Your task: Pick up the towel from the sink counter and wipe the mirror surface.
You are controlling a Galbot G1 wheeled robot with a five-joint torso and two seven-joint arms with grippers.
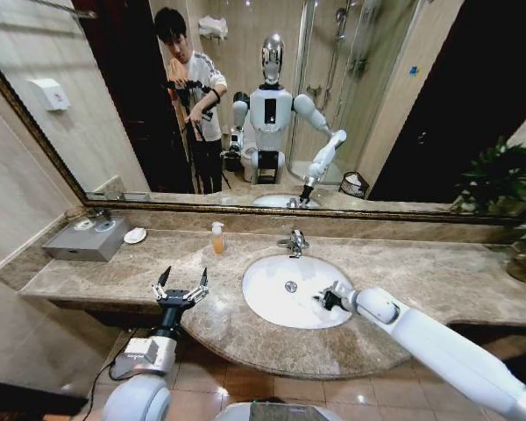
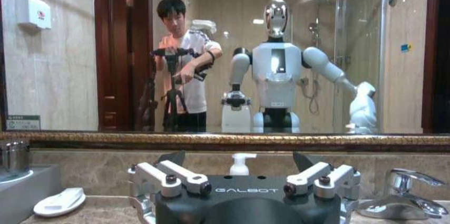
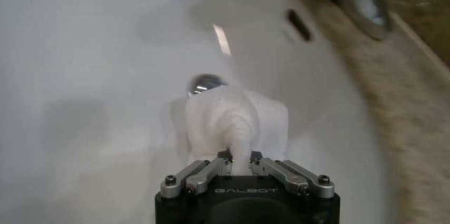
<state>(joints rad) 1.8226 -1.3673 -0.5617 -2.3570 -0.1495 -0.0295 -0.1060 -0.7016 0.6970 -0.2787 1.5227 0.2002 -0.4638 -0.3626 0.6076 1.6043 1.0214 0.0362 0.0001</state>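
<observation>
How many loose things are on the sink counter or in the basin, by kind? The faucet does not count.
Towel, held by the right gripper over the basin: 1
Soap bottle: 1
Soap dish: 1
Grey tray: 1
Total: 4

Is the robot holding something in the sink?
Yes. The right gripper pinches a white towel by a bunched fold, above the basin. The left gripper is open, holding nothing.
</observation>
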